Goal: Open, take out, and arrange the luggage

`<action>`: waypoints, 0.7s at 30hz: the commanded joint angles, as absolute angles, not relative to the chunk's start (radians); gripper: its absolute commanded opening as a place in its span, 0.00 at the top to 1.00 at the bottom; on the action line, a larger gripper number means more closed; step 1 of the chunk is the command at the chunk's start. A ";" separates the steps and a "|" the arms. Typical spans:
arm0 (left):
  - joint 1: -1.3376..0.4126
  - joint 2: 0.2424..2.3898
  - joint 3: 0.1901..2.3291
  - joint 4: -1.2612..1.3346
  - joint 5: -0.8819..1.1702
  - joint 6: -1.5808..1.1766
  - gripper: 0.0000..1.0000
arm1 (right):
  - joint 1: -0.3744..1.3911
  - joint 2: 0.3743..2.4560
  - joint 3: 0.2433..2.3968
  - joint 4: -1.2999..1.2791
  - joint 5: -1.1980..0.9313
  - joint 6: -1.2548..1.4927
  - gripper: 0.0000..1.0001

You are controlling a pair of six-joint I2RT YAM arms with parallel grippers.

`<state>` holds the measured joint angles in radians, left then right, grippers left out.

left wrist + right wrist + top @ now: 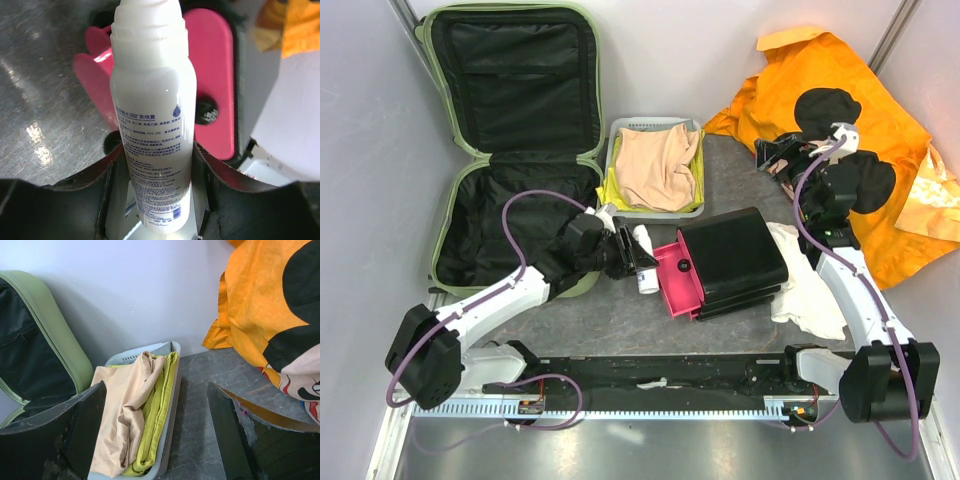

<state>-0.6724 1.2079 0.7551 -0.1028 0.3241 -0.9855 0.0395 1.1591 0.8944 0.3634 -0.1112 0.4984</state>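
Pinching the white plastic spray bottle in our left hand, we hold it beside the open pink drawer; its tip could catch the drawer wall and slip free. Our right hand hangs spread. Far left, the pale green hard-shell suitcase lies open, long axis running away from us, lid upright

The white plastic bottle in the left gripper runs past the picture's upper edge; its blue print is too small to read.
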 commanded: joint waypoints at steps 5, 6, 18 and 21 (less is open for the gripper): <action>-0.758 1.199 0.733 0.142 0.155 -1.204 0.89 | 0.043 1.101 0.887 0.339 -0.080 0.449 0.09; -0.762 1.204 0.724 0.156 0.150 -1.213 0.89 | 0.043 1.100 0.884 0.337 -0.083 0.448 0.09; -0.839 1.275 0.739 0.172 0.127 -1.249 0.87 | 0.041 1.048 0.876 0.302 -0.060 0.430 0.08; -0.844 1.275 0.739 0.170 0.130 -1.249 0.82 | 0.043 1.040 0.873 0.299 -0.060 0.430 0.08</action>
<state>-0.8349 1.2831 0.7204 0.0860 0.1570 -1.2049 0.0395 1.0721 0.8753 0.2905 -0.0727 0.4473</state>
